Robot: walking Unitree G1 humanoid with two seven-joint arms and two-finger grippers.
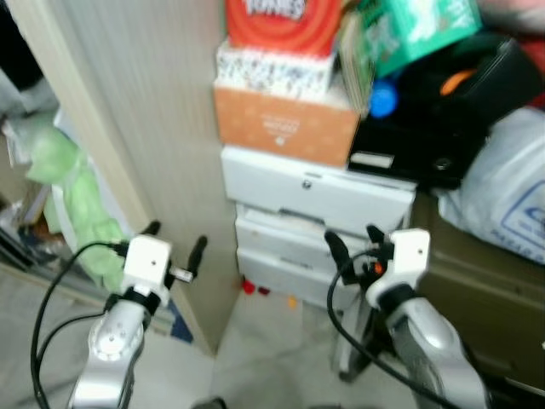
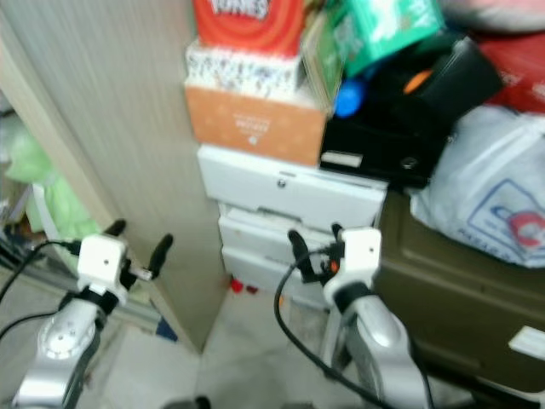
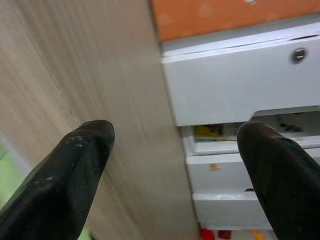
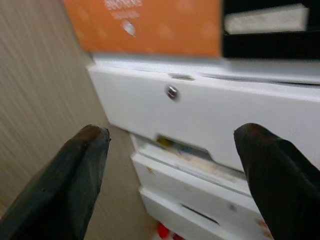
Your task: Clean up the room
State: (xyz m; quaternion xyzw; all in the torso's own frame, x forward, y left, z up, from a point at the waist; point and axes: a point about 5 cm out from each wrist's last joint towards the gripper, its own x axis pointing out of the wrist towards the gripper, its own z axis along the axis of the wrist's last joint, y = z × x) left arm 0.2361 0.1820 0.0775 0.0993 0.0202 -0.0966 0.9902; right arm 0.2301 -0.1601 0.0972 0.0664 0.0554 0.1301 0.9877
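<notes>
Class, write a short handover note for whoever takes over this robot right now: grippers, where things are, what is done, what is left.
Left gripper: open, empty, raised before the wooden panel.
Right gripper: open, empty, raised before the white drawers.
Things: boxes stacked on the drawers, the orange box lowest; small red bits on the floor at the drawers' foot.
Done: nothing picked up that shows.
Left: gather the floor bits, probably first.

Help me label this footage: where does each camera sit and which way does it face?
Left and right eye views: on the head, looking down at a white drawer unit beside a wooden panel; both arms show, left gripper, right gripper.
Left wrist view: along open jaws toward panel and drawers.
Right wrist view: along open jaws at the drawers.
All views share the orange box on the unit.
</notes>
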